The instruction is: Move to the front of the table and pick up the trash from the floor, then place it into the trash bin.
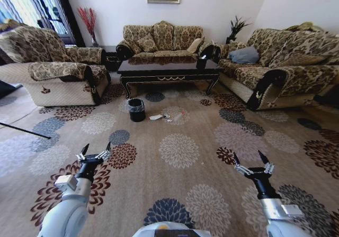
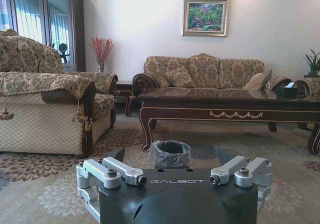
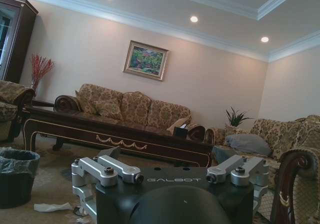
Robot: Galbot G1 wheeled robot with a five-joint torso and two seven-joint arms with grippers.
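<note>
The dark wood table (image 1: 168,70) stands far ahead between the sofas. On the patterned carpet floor (image 1: 180,194) in front of it lies the trash: a white paper scrap (image 1: 155,117), a small silvery can (image 1: 167,118) and a clear bottle (image 1: 178,117). Just left of them stands the black trash bin (image 1: 136,109) with its plastic liner. My left gripper (image 1: 97,147) and right gripper (image 1: 248,157) hover open and empty low over the carpet, well short of the trash. The bin (image 2: 170,154) sits straight ahead in the left wrist view. The right wrist view has the bin (image 3: 17,176) and paper scrap (image 3: 52,207).
An armchair (image 1: 58,73) stands on the left, a long sofa (image 1: 286,67) on the right and another sofa (image 1: 161,38) behind the table. A small black tissue box (image 3: 180,131) rests on the table. Open carpet lies between me and the trash.
</note>
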